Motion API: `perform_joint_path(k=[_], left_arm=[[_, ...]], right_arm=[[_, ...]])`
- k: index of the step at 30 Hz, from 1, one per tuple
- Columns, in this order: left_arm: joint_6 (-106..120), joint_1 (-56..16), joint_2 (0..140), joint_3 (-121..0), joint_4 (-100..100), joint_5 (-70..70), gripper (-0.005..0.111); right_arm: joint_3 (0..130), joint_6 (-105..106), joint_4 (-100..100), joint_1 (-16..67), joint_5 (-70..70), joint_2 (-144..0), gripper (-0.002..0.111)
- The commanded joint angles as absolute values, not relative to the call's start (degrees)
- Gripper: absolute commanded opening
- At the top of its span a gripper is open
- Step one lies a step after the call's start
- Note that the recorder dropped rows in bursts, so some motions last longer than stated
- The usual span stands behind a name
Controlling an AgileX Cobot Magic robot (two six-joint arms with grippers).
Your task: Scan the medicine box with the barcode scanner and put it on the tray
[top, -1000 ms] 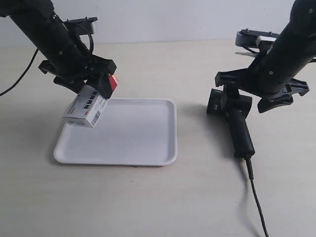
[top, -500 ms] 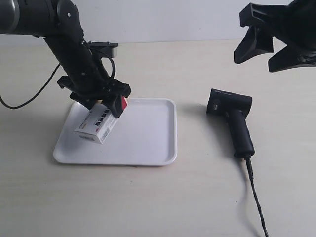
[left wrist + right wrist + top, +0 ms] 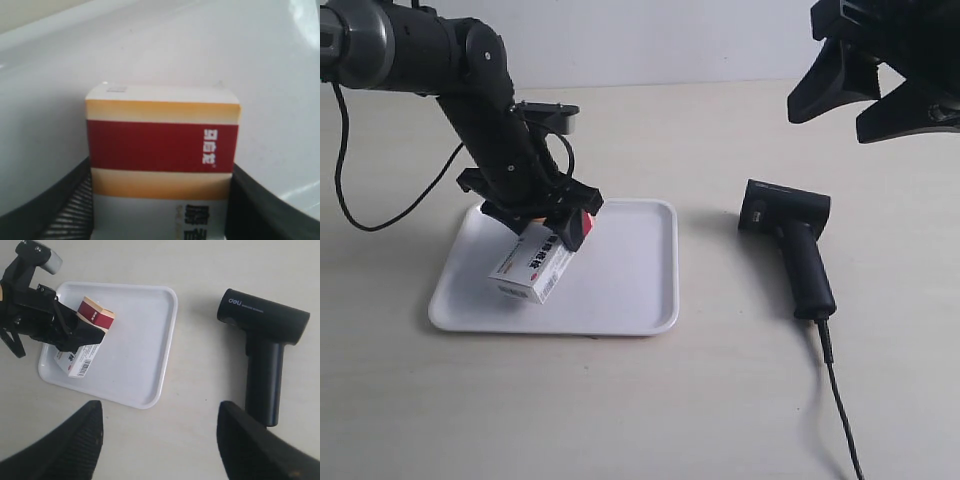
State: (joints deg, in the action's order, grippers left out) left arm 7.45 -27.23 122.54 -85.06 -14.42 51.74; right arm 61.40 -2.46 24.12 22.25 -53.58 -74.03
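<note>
The medicine box (image 3: 534,267) was gripped, tilted over the tray (image 3: 620,290), by the left gripper (image 3: 542,222); the right gripper (image 3: 875,95) was raised with jaws spread.

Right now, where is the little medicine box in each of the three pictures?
Exterior view: the medicine box hangs tilted over the tray, held by the left end effector.
Left wrist view: the box fills the middle.
Right wrist view: the box is over the tray's far side from the barcode scanner.
Shared landmark: the white tray.
</note>
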Motion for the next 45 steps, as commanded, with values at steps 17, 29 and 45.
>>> perform_joint_path(k=[17,29,45], left_arm=[[6.6,-27.4,122.6,-85.4,-12.8,49.4,0.0],[5.9,-27.4,123.6,-85.4,-12.4,48.5,0.014],[8.7,-27.2,119.1,-86.6,-11.8,51.2,0.081]], right_arm=[[61.5,-1.3,24.8,22.0,-54.0,-73.4,0.062],[61.5,-1.0,24.8,22.0,-54.0,-73.4,0.062],[61.5,-0.3,24.8,22.0,-53.7,-73.4,0.062]])
